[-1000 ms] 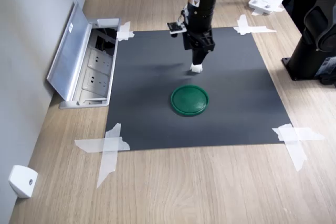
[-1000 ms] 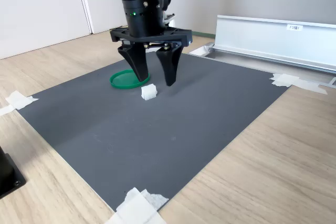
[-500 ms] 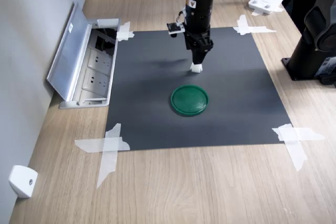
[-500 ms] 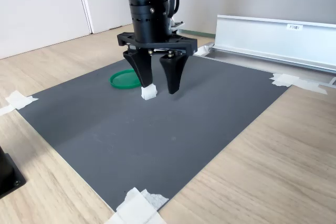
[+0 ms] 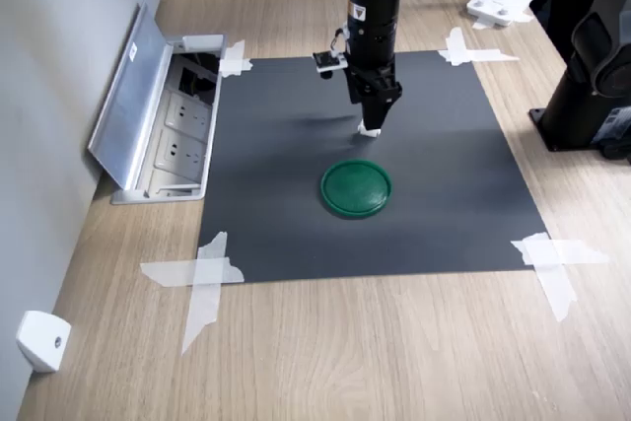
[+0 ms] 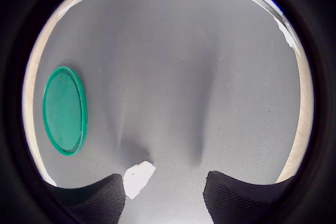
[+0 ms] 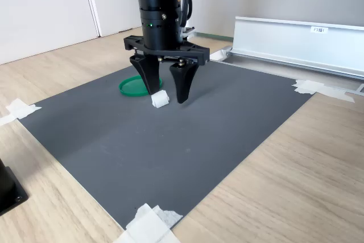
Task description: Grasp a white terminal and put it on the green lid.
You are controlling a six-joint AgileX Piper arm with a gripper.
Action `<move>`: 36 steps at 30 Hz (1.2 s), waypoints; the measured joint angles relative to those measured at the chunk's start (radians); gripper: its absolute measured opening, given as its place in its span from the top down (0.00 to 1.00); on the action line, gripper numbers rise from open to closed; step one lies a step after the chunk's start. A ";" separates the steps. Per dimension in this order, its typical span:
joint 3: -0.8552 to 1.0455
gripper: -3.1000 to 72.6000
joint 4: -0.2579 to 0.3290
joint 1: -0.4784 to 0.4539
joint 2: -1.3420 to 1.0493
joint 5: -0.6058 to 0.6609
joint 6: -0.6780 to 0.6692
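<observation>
While the gripper (image 7: 168,95) stands over the dark mat (image 7: 187,140) with its jaws spread, the white terminal (image 7: 160,99) lies between them, touching one finger and apart from the other. It sits on the mat near the green lid (image 7: 132,85).

A dark grey mat (image 5: 296,204) lies flat on the light wood worktop (image 5: 394,352), held at its 4 corners by white tape strips (image 5: 202,278). In the first exterior view's left, an open metal floor box (image 5: 163,120) with sockets sits beside the mat, its lid tilted up toward the wall. A small white wedge-shaped piece (image 5: 41,340) sits near the wall at the lower left. A black base (image 5: 582,96) stands off the mat's right edge, and a white stand (image 5: 498,2) rests farther back.
</observation>
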 joint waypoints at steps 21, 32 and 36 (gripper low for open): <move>-0.051 0.12 -0.010 0.000 -0.046 0.082 0.000; -0.056 0.12 0.005 0.002 -0.052 0.109 0.000; -0.040 0.12 -0.010 0.040 -0.087 0.099 0.006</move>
